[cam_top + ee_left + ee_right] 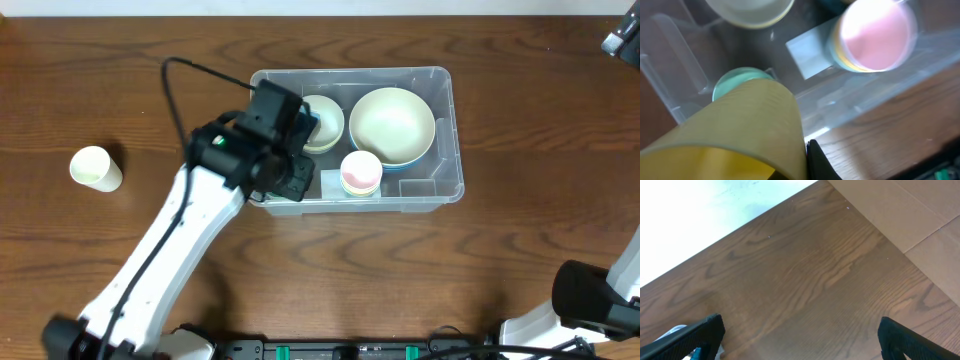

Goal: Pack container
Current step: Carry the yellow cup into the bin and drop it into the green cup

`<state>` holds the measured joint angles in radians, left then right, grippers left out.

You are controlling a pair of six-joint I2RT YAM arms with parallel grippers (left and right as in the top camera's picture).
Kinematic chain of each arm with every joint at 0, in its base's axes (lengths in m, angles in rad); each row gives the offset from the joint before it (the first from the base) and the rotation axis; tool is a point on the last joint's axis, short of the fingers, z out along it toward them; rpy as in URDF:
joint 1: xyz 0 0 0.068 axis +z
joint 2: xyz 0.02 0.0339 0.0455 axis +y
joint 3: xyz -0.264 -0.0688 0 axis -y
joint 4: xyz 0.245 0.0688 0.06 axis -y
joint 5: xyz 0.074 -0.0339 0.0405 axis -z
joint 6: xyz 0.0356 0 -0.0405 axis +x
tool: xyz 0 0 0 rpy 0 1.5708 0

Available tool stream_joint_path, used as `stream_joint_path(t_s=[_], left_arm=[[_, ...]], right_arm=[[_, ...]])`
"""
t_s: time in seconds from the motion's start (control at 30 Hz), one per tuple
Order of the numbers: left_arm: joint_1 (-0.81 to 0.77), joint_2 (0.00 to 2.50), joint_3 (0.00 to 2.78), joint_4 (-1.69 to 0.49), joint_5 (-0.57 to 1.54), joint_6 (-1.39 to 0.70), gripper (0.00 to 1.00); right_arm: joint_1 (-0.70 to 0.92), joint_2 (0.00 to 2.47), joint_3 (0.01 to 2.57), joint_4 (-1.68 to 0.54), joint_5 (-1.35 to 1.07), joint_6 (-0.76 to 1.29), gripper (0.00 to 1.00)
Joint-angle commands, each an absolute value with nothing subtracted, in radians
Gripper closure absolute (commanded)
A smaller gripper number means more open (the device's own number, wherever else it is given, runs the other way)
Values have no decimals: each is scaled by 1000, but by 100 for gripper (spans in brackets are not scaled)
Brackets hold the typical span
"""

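Left gripper point(297, 150) clenched on a yellow cup point(740, 130), poised over the near-left corner of the container point(350, 72) mid-table, likely to set it beside the bowls point(391, 125). Right gripper point(800, 340) spread wide, idle.

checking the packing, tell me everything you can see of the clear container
The container is a clear plastic rectangular bin with rounded corners, upright and lidless on the wooden table. Inside sit a big cream bowl, a smaller cream bowl and a pink-lined cup. The left end effector, shut on a yellow cup, hangs over its near-left corner.
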<state>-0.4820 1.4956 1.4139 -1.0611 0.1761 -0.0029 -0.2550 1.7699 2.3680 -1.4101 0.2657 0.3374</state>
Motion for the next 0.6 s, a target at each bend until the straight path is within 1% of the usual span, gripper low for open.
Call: stream_joint_path(t_s=[0.0, 0.23, 0.27, 0.3, 0.37, 0.4, 0.47, 0.57], left_arm=[[-483, 1548, 1410, -1065, 99, 2, 94], [-483, 1605, 1410, -1066, 72, 2, 93], [-483, 1606, 1410, -1066, 60, 2, 85], [-483, 1607, 1410, -1066, 49, -1, 70], [-483, 1607, 1410, -1067, 18, -1, 49], [-483, 1607, 1410, -1069, 0, -4, 40], [-481, 1607, 1410, -1069, -42, -18, 35], [-470, 1603, 1427, -1073, -73, -23, 35]], right_arm=[[-261, 1768, 2367, -1411, 277, 355, 1], [-261, 1768, 2367, -1411, 277, 355, 1], [-261, 1768, 2367, -1411, 277, 355, 1], [-261, 1768, 2367, -1411, 277, 355, 1], [-261, 1768, 2367, -1411, 277, 355, 1], [-261, 1768, 2367, -1411, 277, 355, 1], [-261, 1768, 2367, -1411, 277, 355, 1], [-261, 1768, 2367, -1411, 277, 355, 1]])
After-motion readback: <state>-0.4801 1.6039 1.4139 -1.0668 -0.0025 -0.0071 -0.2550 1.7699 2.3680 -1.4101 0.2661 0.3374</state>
